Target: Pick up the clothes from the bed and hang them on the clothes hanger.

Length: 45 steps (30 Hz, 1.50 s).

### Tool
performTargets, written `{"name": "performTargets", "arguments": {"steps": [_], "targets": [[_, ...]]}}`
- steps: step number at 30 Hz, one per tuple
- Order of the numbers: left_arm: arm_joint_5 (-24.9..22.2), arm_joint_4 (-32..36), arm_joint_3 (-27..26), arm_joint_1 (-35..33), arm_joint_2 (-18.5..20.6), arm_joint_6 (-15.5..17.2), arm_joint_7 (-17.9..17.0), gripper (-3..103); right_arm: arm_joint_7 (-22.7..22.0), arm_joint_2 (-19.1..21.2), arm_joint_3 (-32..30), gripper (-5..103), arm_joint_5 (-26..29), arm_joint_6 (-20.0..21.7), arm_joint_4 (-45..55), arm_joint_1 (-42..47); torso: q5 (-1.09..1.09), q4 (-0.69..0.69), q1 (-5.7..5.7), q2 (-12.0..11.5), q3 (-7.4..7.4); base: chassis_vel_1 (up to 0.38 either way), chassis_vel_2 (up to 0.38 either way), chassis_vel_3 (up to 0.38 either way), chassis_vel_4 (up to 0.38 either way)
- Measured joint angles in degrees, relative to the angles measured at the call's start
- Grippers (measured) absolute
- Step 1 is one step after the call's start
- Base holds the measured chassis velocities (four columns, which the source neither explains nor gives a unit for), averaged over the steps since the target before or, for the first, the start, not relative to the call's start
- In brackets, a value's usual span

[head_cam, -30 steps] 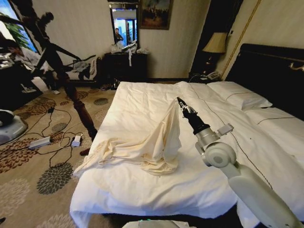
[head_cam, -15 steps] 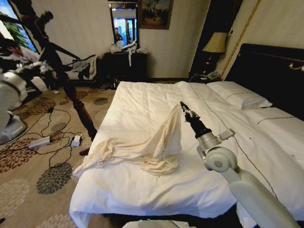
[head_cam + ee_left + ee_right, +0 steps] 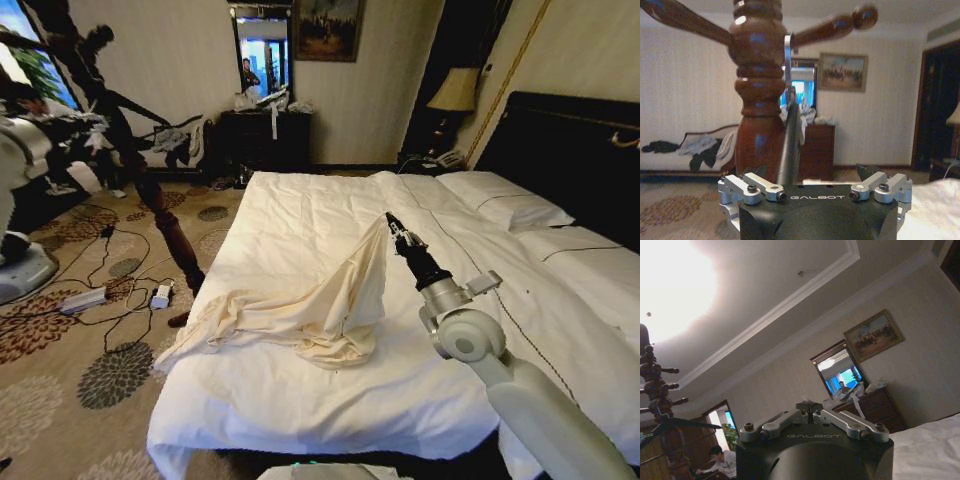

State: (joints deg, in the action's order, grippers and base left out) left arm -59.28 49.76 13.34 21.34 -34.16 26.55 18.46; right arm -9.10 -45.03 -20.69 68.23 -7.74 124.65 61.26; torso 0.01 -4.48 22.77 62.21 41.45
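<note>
A cream garment, the clothes (image 3: 320, 300), lies crumpled on the white bed (image 3: 300, 205), with one end pulled up into a peak. My right gripper (image 3: 391, 221) is shut on that peak above the middle of the bed; in the right wrist view its fingers (image 3: 810, 405) meet. The thin dark clothes hanger (image 3: 790, 135) shows edge-on, its metal hook up at a peg of the wooden coat stand (image 3: 757, 100). My left gripper (image 3: 812, 172) is open just in front of the stand, the hanger between its fingers and nearer one of them. My left arm (image 3: 20, 150) is at the far left beside the stand (image 3: 160, 220).
Cables and a power strip (image 3: 82, 300) lie on the patterned carpet left of the bed. A dark dresser with a mirror (image 3: 262, 130) stands at the far wall. White pillows (image 3: 505, 205) and a black headboard (image 3: 570, 150) are at the right.
My right gripper has shifted slightly toward the headboard with the garment's peak still in it. My left arm has moved across at the far left and dropped slightly beside the coat stand.
</note>
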Motion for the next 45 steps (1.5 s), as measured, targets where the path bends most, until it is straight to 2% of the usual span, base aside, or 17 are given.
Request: {"name": "performTargets", "arguments": {"steps": [4,5,8,11,14,17,19,20,23,24,25,27,28,38,42,45], "targets": [[2.5,-0.4,-0.2,0.5,0.1,3.5,1.2,99,-0.2,-0.2,0.0,0,-0.7,-0.1,-0.6,0.5,-0.02,0.01,0.00,0.0,0.00,0.000,0.000,0.000,0.000],[2.5,-0.4,-0.2,0.5,0.1,3.5,1.2,99,-0.2,-0.2,0.0,0,-0.7,-0.1,-0.6,0.5,-0.02,0.01,0.00,0.0,0.00,0.000,0.000,0.000,0.000],[4.2,-0.2,-0.5,0.4,0.9,6.0,3.0,83,-0.3,-0.4,0.4,0,-0.9,-0.1,-1.2,-0.1,-0.01,0.04,-0.01,0.0,-0.01,0.000,0.000,0.000,0.000],[4.5,-0.3,-0.7,0.4,0.9,6.5,3.3,78,-0.4,-0.6,0.7,0,-0.9,-0.1,-1.5,-0.5,-0.02,0.04,-0.01,0.0,-0.01,0.000,0.000,0.000,0.000],[5.2,-0.4,-1.4,0.2,0.7,7.3,3.1,61,-0.5,-0.6,1.0,0,-0.9,-0.1,-2.0,-1.0,-0.02,0.01,-0.01,0.0,0.00,0.000,0.000,0.000,0.000],[5.6,-0.4,-1.7,0.1,0.6,7.7,2.4,56,-0.6,-0.6,1.2,0,-0.9,-0.1,-2.4,-1.1,-0.02,0.00,-0.01,0.0,0.00,0.000,0.000,0.000,0.000],[6.0,-0.3,-2.1,0.1,0.4,7.7,2.0,45,-0.7,-0.8,1.3,0,-0.9,-0.1,-2.6,-1.2,-0.02,0.01,-0.01,0.0,-0.01,0.000,0.000,0.000,0.000],[6.0,-0.3,-2.1,0.1,0.4,7.7,2.0,45,-0.7,-0.8,1.3,0,-0.9,-0.1,-2.6,-1.2,-0.02,0.01,-0.01,0.0,-0.01,0.000,0.000,0.000,0.000],[5.9,0.2,-2.7,-0.4,0.2,7.6,1.3,28,-0.7,-0.9,1.6,0,-1.0,0.0,-2.7,-1.2,-0.01,0.01,-0.01,0.0,-0.01,0.000,0.000,0.000,0.000],[5.9,0.2,-2.7,-0.4,0.2,7.6,1.3,28,-0.7,-0.9,1.6,0,-1.0,0.0,-2.7,-1.2,-0.01,0.01,-0.01,0.0,-0.01,0.000,0.000,0.000,0.000],[5.5,0.5,-3.0,-0.6,0.1,7.6,1.2,23,-0.7,-0.9,1.7,0,-1.0,0.0,-2.8,-1.3,-0.02,0.01,-0.01,0.0,0.00,0.000,0.000,0.000,0.000],[5.2,0.7,-3.2,-0.8,0.1,7.5,1.1,23,-0.7,-0.9,1.7,0,-1.0,0.0,-2.9,-1.3,-0.02,0.01,-0.01,0.0,-0.01,0.000,0.000,0.000,0.000],[4.6,1.6,-3.5,-1.2,0.3,7.4,1.0,18,-0.8,-0.9,1.8,0,-1.1,0.0,-3.1,-1.4,-0.02,0.02,-0.01,0.0,0.00,0.000,0.000,0.000,0.000],[1.2,9.3,-7.9,-4.4,2.9,6.7,0.0,18,-1.0,-1.2,2.0,0,-1.6,0.0,-4.0,-1.5,-0.01,0.02,-0.01,0.0,0.00,0.000,0.000,0.000,0.000],[-1.3,13.6,-10.5,-6.9,4.5,5.0,0.4,18,-1.1,-1.2,2.0,0,-1.6,0.0,-4.1,-1.5,-0.01,0.02,-0.01,0.0,0.00,0.000,0.000,0.000,0.000],[-4.4,18.8,-12.5,-9.9,6.8,3.3,2.2,18,-1.1,-1.3,1.8,0,-1.6,0.0,-4.1,-1.3,-0.01,0.01,-0.01,0.0,-0.01,0.000,0.000,0.000,0.000]]}}
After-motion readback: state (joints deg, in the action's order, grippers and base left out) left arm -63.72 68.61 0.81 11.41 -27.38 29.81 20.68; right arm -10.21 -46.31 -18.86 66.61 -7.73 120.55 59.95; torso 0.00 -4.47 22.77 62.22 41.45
